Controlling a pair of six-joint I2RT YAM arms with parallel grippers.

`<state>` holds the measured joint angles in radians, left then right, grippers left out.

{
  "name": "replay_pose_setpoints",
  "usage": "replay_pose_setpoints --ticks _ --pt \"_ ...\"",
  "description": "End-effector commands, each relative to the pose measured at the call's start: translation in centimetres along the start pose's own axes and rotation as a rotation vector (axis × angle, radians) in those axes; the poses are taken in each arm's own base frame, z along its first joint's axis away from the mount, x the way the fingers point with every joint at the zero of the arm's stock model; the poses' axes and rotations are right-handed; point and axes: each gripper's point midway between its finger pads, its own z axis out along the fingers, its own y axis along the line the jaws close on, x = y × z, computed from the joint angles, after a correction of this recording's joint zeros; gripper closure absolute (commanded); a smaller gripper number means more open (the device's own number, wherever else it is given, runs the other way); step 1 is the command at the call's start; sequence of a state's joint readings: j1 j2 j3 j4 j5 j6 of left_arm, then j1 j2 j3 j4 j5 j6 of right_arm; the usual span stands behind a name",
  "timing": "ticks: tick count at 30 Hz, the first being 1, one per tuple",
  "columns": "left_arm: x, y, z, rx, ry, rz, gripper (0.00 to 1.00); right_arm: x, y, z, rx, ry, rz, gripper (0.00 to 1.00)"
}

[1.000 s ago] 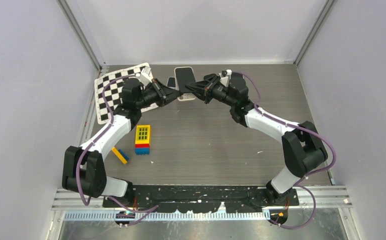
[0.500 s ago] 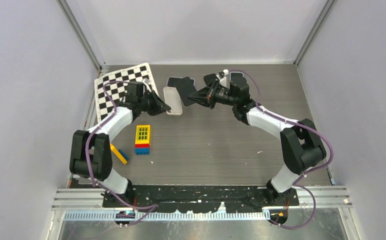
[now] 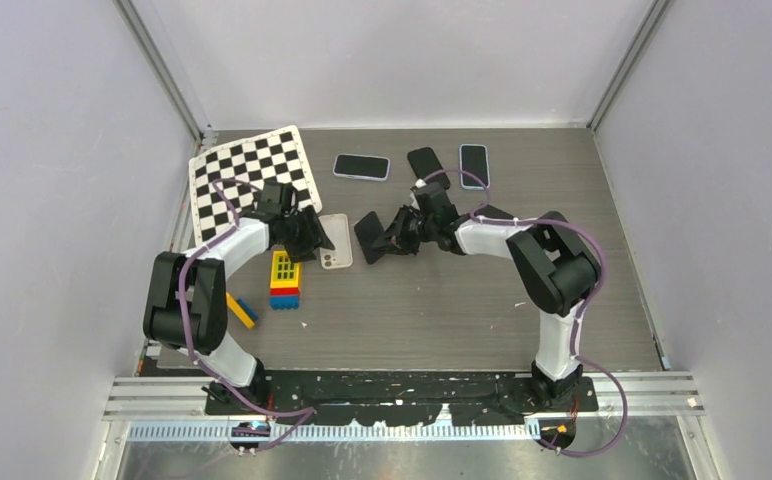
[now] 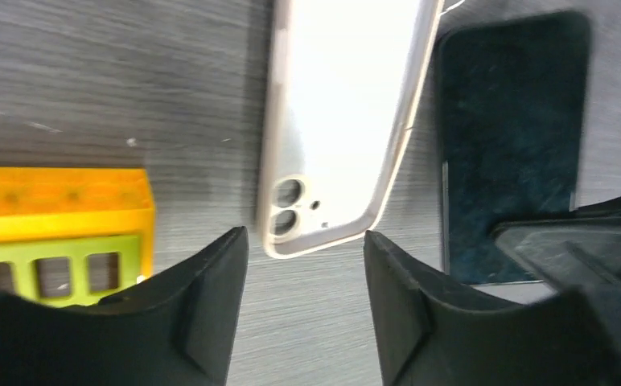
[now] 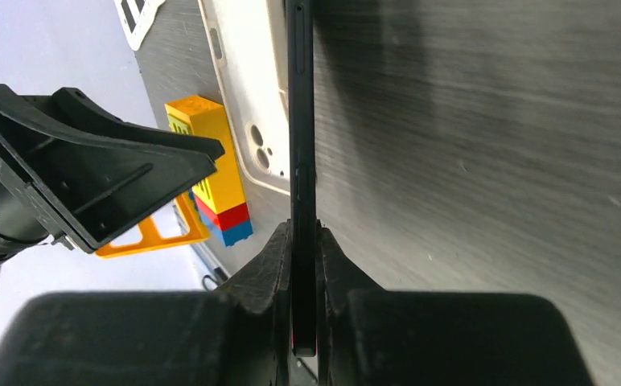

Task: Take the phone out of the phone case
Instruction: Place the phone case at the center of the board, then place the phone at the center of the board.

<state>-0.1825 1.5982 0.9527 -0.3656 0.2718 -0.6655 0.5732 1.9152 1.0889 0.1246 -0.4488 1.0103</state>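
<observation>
The empty white phone case (image 3: 334, 242) lies flat on the table, its camera cutout toward the near side; the left wrist view shows this case (image 4: 339, 121) just beyond my fingertips. My left gripper (image 3: 312, 238) (image 4: 306, 241) is open, with only bare table between its fingers. Right of the case, the black phone (image 3: 370, 237) is held tilted on its edge, clear of the case. My right gripper (image 3: 394, 236) (image 5: 303, 233) is shut on the phone (image 5: 302, 121), which appears edge-on in its own view. The case (image 5: 251, 104) lies beside it there.
A stack of yellow, red and blue bricks (image 3: 284, 280) (image 4: 58, 225) stands just near-left of the case, with a yellow piece (image 3: 240, 310) further left. A checkerboard sheet (image 3: 247, 180) lies at the back left. Three other phones (image 3: 362, 166) (image 3: 425, 165) (image 3: 474, 165) lie along the back.
The phone and case have come apart. Both grippers moved down and nearer; the left one let go of the case, which now lies on the table, while the right keeps the phone.
</observation>
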Motion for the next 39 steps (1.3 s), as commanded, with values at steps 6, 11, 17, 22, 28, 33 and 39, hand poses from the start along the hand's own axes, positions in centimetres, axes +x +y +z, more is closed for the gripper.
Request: replay_pose_setpoints --ticks 6,11,17,22,28,33,39 --pt "-0.7 1.8 -3.2 -0.152 -0.045 0.043 0.24 -0.4 2.1 4.2 -0.064 -0.059 -0.206 0.99" --pt "-1.5 -0.5 -6.1 -0.074 -0.096 0.067 0.21 2.6 0.5 6.9 -0.07 -0.002 -0.242 0.99" --pt "-2.3 -2.9 -9.4 -0.009 -0.146 0.085 0.16 5.0 0.4 9.1 -0.097 0.036 -0.208 0.99" --pt "-3.2 -3.5 -11.1 0.0 -0.195 0.093 0.13 6.6 2.2 9.7 -0.123 0.06 -0.197 0.98" --pt "-2.8 -3.3 -11.5 -0.009 -0.187 0.101 0.13 4.2 0.8 7.6 -0.036 0.085 -0.314 0.98" --pt "-2.8 -3.2 -12.2 -0.013 -0.207 0.11 0.13 2.3 -0.8 7.6 -0.071 0.187 -0.375 0.99" --pt "-3.4 -2.9 -13.2 -0.039 -0.254 0.102 0.13 4.9 -2.0 9.3 -0.12 0.299 -0.354 0.99"
